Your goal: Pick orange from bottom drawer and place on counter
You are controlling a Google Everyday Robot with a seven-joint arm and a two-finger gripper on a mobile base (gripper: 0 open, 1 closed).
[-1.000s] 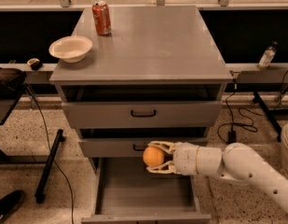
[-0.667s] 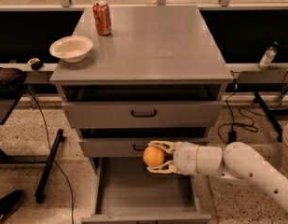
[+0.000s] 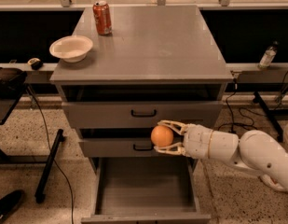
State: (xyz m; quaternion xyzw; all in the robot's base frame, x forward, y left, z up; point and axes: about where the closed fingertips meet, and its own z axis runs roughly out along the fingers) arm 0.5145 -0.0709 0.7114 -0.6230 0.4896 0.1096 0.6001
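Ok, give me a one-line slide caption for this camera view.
Gripper holding the orange over the open bottom drawer, below the counter with can and bowl.

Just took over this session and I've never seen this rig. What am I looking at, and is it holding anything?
One camera looks at a grey drawer cabinet from the front and slightly above. The white arm entering from the right is the robot's; its two-finger gripper is in front of the middle drawer, shut on the orange. Below it the bottom drawer stands pulled open. On the counter sit a red soda can and a white bowl, both toward the picture's left.
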